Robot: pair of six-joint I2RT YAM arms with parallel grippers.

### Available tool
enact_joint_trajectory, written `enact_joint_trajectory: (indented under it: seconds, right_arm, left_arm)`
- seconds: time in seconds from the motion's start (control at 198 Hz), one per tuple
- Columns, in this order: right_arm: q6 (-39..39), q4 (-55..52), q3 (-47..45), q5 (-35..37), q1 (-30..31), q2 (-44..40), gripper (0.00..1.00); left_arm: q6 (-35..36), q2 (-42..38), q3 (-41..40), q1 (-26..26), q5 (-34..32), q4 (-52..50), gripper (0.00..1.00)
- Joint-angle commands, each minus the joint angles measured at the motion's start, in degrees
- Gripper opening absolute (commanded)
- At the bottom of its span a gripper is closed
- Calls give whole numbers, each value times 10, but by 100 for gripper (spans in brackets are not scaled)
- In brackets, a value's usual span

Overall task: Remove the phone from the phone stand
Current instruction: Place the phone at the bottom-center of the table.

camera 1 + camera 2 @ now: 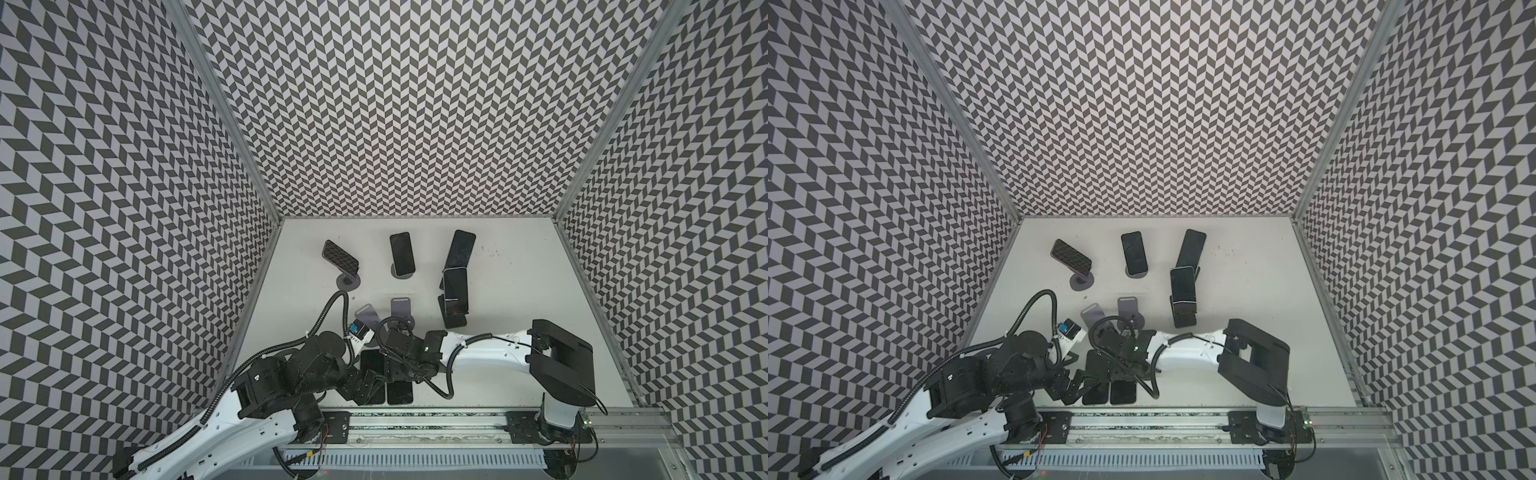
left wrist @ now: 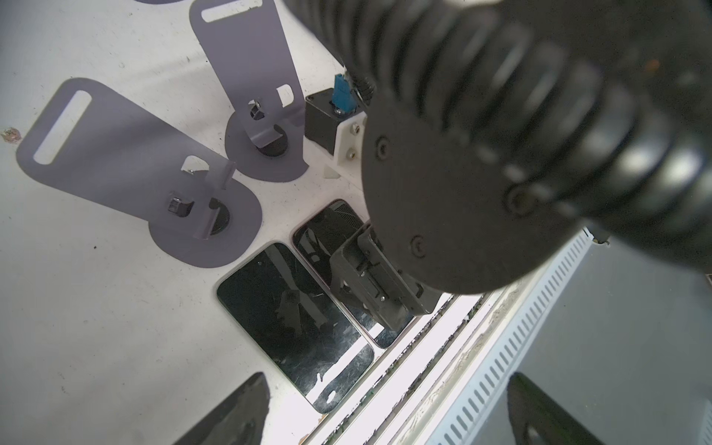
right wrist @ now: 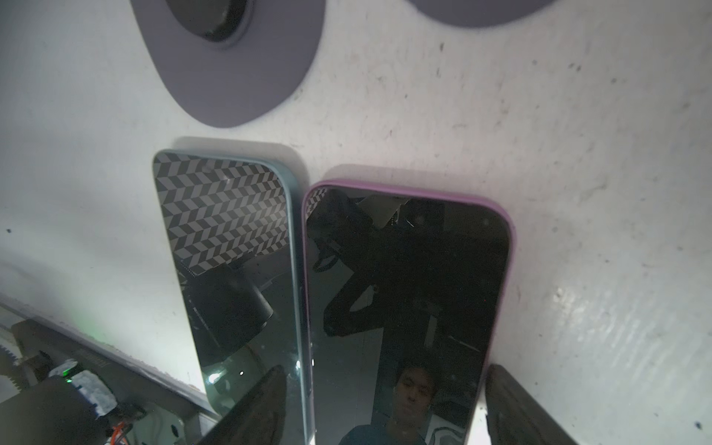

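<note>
Right tool (image 3: 387, 366) hangs spread over a purple-cased phone (image 3: 408, 269), a finger on either side and the left finger clear of the phone's edge. The phone lies flat, screen up, off its stand at the near edge of the tabletop (image 1: 519, 291). A teal-cased phone (image 3: 231, 231) lies just beside it on the left. Two empty grey stands (image 1: 402, 309) sit just beyond the pair. Left tool (image 2: 389, 377), spread wide and holding nothing, hovers at the pair's left. Farther off, four phones (image 1: 402, 253) rest on stands.
</note>
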Motion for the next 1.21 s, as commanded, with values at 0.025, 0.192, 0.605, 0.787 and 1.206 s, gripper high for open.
enact_joint_trajectory:
  seconds: [0.025,0.192,0.605,0.787,1.206]
  right_arm:
    - [1,-13,-11,0,-2,-11,79]
    - [-4,-13,-17,4,-2,-23,80]
    - [-22,-23,-20,4,-2,-53,81]
    - [-25,-22,-27,9,-2,-74,80]
    - [-57,-39,-28,37,-2,-110,76]
  left_arm:
    - [-8,-5,1,-1,-12,4,96]
    - [-14,-7,2,-1,-18,3,96]
    - [-33,-12,3,-1,-36,-1,96]
    - [-44,-4,5,-1,-46,-6,95]
    - [-78,45,25,2,-49,34,94]
